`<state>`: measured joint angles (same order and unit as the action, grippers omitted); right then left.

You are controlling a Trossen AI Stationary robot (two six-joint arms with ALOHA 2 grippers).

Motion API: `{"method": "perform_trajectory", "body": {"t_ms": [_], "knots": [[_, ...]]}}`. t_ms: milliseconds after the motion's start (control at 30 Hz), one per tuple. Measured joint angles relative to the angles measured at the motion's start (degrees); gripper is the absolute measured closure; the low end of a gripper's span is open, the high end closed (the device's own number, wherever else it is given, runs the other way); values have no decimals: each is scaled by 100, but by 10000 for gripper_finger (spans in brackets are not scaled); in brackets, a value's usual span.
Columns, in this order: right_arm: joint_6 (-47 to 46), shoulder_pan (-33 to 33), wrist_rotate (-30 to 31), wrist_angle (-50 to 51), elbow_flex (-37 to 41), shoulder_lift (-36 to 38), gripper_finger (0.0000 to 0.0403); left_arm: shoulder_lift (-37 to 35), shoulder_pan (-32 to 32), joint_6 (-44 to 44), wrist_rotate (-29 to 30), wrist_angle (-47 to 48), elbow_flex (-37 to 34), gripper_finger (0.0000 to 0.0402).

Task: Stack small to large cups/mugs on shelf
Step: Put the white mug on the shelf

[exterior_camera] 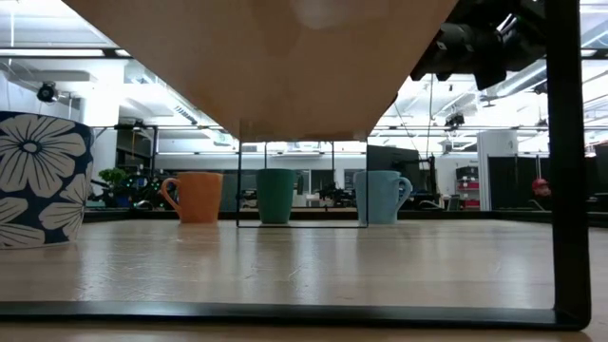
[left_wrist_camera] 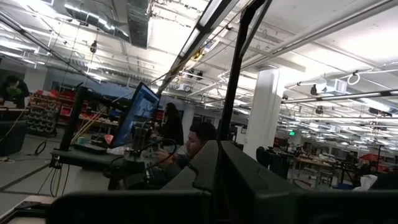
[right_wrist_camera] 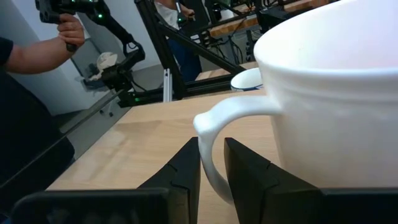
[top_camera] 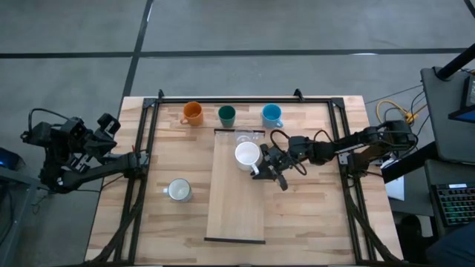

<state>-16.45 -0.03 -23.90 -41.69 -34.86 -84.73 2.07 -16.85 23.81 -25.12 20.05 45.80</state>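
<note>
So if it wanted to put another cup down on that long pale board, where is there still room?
The shelf is bare from the white mug down to its near dark strip. The far end is crowded: the clear glass sits there, the white mug just in front of it, and the right end effector is at the mug's handle. On the tabletop, the orange mug, dark green cup and light blue mug line the far edge.
</note>
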Motion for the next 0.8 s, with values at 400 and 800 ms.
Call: {"method": "perform_trajectory", "body": {"t_ms": [400, 800], "knots": [[140, 0, -4, 1228, -612, 4, 339, 0, 1, 0, -18, 0, 3, 398], [149, 15, -2, 1408, -703, 4, 339, 0, -1, 0, -152, 0, 9, 398]]}}
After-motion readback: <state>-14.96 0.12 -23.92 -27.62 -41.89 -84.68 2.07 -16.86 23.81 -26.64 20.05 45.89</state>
